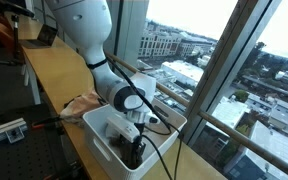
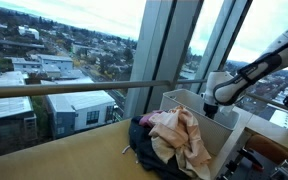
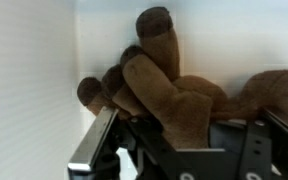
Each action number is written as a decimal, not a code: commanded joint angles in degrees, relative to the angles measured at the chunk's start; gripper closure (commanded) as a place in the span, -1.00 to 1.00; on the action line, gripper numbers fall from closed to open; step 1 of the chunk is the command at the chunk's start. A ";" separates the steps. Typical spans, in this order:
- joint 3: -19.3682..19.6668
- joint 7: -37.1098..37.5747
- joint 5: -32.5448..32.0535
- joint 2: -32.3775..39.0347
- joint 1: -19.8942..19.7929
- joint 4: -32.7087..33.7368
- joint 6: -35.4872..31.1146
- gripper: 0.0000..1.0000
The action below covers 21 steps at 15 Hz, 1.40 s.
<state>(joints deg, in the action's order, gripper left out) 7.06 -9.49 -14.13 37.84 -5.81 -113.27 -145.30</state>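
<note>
My gripper [image 1: 134,152] reaches down inside a white bin [image 1: 96,138] that stands on a wooden counter by the window. In the wrist view a brown plush toy [image 3: 169,85] lies against the bin's white wall, one of its limbs hanging between my fingers [image 3: 189,140]. The fingers are nearly closed, with the limb pinched between them. In an exterior view the bin [image 2: 181,100] hides the fingertips and only the wrist [image 2: 222,92] shows above its rim.
A pile of crumpled clothes, pink and dark, [image 2: 172,138] lies on the counter [image 2: 74,160] next to the bin; it also shows in an exterior view [image 1: 81,103]. A window rail [image 2: 64,88] and glass run along the counter's far edge.
</note>
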 commanded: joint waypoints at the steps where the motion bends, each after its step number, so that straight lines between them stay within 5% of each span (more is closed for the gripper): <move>1: -1.39 -1.81 1.51 0.30 -1.41 1.20 1.61 1.00; 15: -8.48 -5.13 5.11 -24.46 1.39 -6.11 3.52 1.00; 21: -14.50 -1.53 3.60 -33.19 10.81 -9.96 4.36 1.00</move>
<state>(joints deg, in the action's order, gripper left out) -5.01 -12.69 -10.34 8.29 0.85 -120.52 -142.61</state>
